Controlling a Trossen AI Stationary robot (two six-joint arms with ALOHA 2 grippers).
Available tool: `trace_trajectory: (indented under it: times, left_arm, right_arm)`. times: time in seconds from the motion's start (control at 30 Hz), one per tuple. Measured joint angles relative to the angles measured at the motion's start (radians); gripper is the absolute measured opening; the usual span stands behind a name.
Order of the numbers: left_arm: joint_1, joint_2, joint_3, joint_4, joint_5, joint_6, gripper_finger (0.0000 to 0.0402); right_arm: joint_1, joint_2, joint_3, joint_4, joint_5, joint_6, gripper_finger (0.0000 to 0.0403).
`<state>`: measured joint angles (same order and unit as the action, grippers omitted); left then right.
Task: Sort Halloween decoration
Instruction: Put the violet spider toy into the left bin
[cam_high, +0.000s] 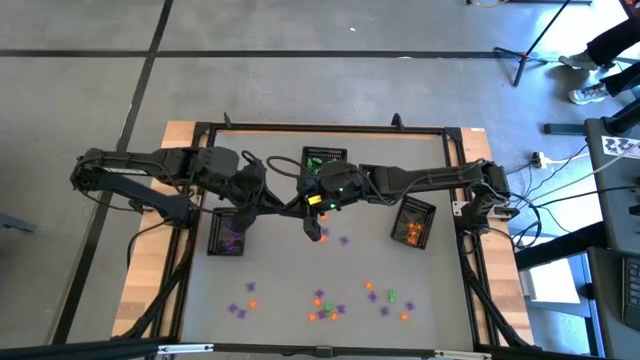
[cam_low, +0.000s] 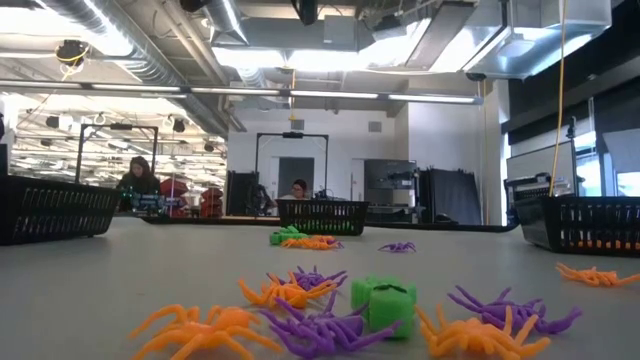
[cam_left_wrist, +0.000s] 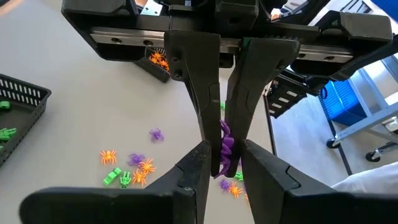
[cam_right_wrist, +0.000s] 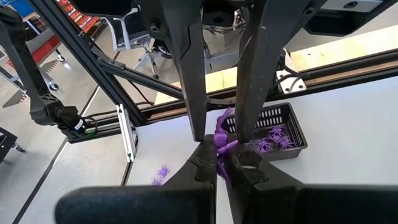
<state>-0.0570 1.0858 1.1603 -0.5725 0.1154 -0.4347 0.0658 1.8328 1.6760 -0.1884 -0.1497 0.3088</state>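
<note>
A purple trinket (cam_right_wrist: 222, 138) hangs in the air above the table's middle, between my two grippers, which meet there tip to tip. My right gripper (cam_right_wrist: 221, 165) (cam_high: 313, 205) comes in from the table's right and is shut on it. My left gripper (cam_left_wrist: 225, 167) (cam_high: 275, 205) comes in from the left. Its fingers stand a little apart, one on either side of the same trinket (cam_left_wrist: 225, 146). Several more purple, orange and green trinkets (cam_high: 325, 300) lie loose on the near part of the table. My right gripper pinches the purple trinket between its two fingertips by one end (cam_right_wrist: 221, 149); the rest sticks out beyond the tips. The fingers slant down from the table's right. The trinket is lifted clear of the table. My left gripper: whether its fingers (cam_right_wrist: 244, 127) touch the trinket, I cannot tell.
Three black mesh baskets stand on the table. The left one (cam_high: 228, 232) holds purple trinkets, the far middle one (cam_high: 323, 160) green ones and the right one (cam_high: 415, 222) orange ones. Several loose trinkets (cam_high: 322, 236) lie under the grippers. People sit in the room beyond.
</note>
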Motion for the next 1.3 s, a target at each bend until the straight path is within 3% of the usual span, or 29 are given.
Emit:
trace_trajectory:
  times: [0.43, 0.87, 1.13, 1.3]
  left_arm:
    - [0.0, 0.0, 0.0, 0.053, 0.002, 0.001, 0.008]
    - [0.0, 0.0, 0.0, 0.04, 0.007, 0.001, 0.0008]
    - [0.0, 0.0, 0.0, 0.041, 0.006, 0.002, 0.0]
    - [0.0, -0.003, 0.0, 0.045, 0.008, 0.002, 0.0]
  right_arm:
    - [-0.001, 0.001, 0.0, 0.001, 0.007, 0.0, 0.0012]
    - [0.0, 0.001, 0.0, -0.001, 0.0, 0.0, 0.0012]
    - [0.0, 0.001, 0.0, -0.001, 0.0, -0.002, 0.0013]
    - [-0.001, 0.002, 0.0, 0.008, -0.011, -0.007, 0.0047]
